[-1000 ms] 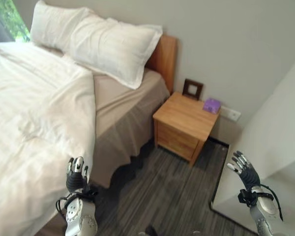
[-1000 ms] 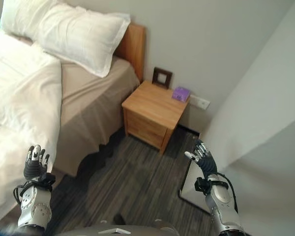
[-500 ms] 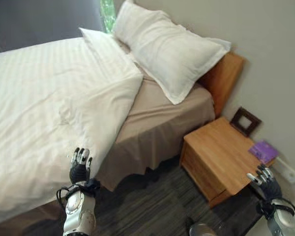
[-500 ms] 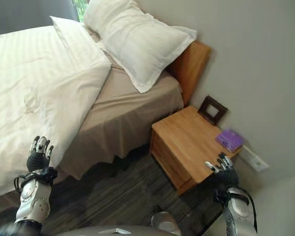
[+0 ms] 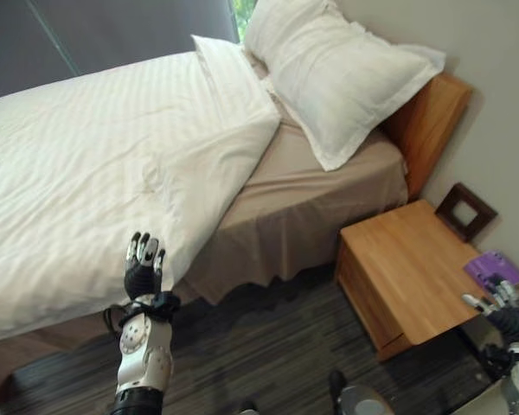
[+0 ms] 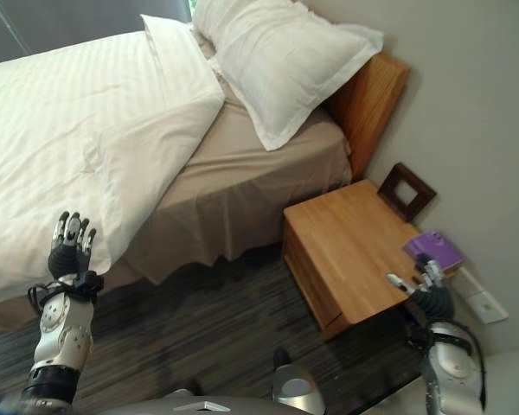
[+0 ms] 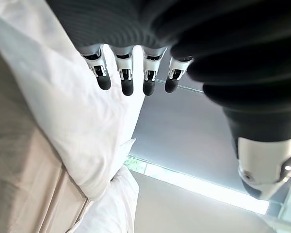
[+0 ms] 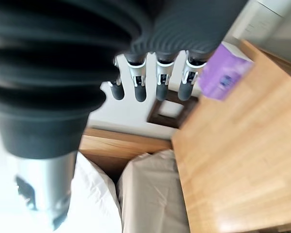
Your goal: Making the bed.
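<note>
A white duvet [image 5: 86,164] covers most of the bed, its upper corner folded back so the beige sheet [image 5: 311,199] lies bare near the headboard. Two white pillows [image 5: 346,73] lean against the wooden headboard [image 5: 432,121]. My left hand [image 5: 143,270] is raised, open, just in front of the duvet's hanging edge and holds nothing; its fingers [image 7: 127,77] are straight. My right hand [image 6: 428,290] is open over the front corner of the bedside table [image 6: 350,246], empty, with straight fingers [image 8: 150,80].
On the wooden bedside table stand a dark picture frame [image 5: 464,210] and a purple box [image 5: 495,268]. A wall socket [image 6: 483,304] sits low on the wall behind it. Dark striped carpet [image 5: 268,346] lies between bed and table. A dark curtain [image 5: 95,35] hangs beyond the bed.
The camera has swung left and toward the bed, so more of the duvet shows. Both hands stay open and empty; the right one now hovers by the bedside table.
</note>
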Motion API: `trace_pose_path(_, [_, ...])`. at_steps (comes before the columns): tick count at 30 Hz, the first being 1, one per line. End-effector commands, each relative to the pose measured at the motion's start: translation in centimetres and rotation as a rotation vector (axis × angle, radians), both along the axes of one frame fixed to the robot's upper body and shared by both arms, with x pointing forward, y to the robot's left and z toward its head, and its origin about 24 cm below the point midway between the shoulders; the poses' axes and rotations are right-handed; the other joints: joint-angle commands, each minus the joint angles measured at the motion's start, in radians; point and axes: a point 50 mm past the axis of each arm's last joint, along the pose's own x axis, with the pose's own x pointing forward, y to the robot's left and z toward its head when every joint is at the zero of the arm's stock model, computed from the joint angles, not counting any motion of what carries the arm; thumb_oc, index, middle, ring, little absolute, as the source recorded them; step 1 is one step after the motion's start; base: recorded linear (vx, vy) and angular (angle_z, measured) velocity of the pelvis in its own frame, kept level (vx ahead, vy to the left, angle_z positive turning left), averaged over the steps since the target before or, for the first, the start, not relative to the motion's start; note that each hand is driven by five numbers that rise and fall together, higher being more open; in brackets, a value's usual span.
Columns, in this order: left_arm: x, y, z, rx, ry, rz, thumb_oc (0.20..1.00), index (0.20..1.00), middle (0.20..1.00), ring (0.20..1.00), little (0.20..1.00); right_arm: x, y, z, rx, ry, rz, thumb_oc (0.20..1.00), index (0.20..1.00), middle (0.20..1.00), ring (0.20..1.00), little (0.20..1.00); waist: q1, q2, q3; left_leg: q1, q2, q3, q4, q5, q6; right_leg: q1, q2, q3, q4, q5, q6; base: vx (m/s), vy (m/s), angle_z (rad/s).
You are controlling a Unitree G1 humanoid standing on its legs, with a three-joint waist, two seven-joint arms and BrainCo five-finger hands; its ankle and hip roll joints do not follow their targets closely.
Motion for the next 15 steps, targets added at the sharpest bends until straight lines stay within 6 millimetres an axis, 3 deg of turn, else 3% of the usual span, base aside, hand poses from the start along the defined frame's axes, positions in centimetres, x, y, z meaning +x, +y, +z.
trace_pose_path(1, [0.5, 2.6, 3.3, 0.165, -0.081, 0.038, 1.0, 1.0, 1.0, 1.0, 1.0, 0.7, 0.8, 2.2, -0.077, -0.11, 0.067, 1.0, 1.0, 1.0, 1.0, 1.0, -0.031, -0.05, -0.054, -0.004, -0.049, -0.015, 0.0, 0.081, 0.016, 0.092, -0.012, 0.032, -0.089, 0.044, 0.023, 0.05, 0.064, -0.07])
trace_pose_path(8, [0.9, 4.1, 5.2, 0.208, -0.112, 0.095, 1.0, 1.0, 1.0, 1.0, 1.0, 0.9, 1.8, 2.1, -0.085, -0.101, 0.121, 1.0, 1.0, 1.0, 1.0, 1.0, -0.044, -0.028, -0.069, 0.058, -0.074, 0.006, -0.092, 0.073, 0.033, 0.09, -0.017, 0.044, -0.1, 0.043, 0.044, 0.08, 0.107, -0.17])
trace_pose_path(15, [0.3, 3.0, 3.6, 0.185, -0.073, 0.065, 1.0, 1.0, 1.0, 1.0, 1.0, 1.4, 3.1, 2.0, -0.116, -0.068, 0.207, 1.0, 1.0, 1.0, 1.0, 1.0, -0.032, -0.036, -0.068, 0.08, -0.095, 0.01, -0.101, 0.049, 0.052, 0.094, -0.036, 0.058, -0.098, 0.051, 0.064, 0.04, 0.095, -0.04])
